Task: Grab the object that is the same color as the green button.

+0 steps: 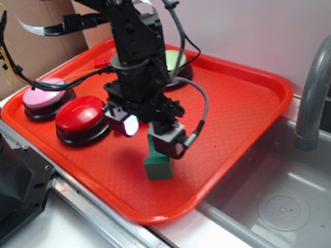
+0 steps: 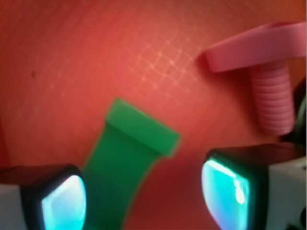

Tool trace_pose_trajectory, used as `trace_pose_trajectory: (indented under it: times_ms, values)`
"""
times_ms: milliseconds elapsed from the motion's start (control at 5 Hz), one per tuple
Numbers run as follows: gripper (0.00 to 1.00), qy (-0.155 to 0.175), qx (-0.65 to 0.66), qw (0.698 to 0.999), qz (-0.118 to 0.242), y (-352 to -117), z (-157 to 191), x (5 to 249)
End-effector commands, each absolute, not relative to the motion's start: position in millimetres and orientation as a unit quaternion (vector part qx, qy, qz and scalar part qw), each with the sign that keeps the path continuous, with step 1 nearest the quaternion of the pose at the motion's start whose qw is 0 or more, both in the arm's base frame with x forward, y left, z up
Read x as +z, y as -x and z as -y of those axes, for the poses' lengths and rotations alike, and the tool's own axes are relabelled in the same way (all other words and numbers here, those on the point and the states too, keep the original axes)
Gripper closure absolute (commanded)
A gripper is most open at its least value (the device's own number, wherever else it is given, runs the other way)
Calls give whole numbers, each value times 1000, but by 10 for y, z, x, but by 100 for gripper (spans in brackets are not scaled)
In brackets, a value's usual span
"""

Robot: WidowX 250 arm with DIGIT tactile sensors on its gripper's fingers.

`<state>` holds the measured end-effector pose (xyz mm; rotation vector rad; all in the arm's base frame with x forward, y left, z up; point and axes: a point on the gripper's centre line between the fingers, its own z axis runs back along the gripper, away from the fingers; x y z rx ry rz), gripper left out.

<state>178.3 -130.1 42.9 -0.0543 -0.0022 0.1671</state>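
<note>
The dark green notched block stands on the red tray, near its front edge. My gripper hangs right over it, open, with the jaws on either side of the block. In the wrist view the block lies between the lit pads, close to the left pad, with a gap of bare tray before the right pad. The gripper is not closed on it. The pale green button sits at the back of the tray, partly hidden by the arm.
A red button and a pink button sit at the tray's left. A flat red block lies at the back. A pink screw toy lies close beside the gripper. A steel sink and a faucet are to the right.
</note>
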Motion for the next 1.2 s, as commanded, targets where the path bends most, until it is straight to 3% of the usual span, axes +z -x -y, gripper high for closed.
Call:
trace_pose_trajectory:
  times_ms: [0, 400, 600, 1000]
  values:
    - [0, 65, 70, 995, 14, -1758, 1583, 348]
    - [0, 57, 18, 998, -12, -1541, 1790, 249]
    - [100, 49, 7, 999, -15, -1502, 1832, 241]
    - [100, 63, -41, 997, -18, -1468, 1842, 451]
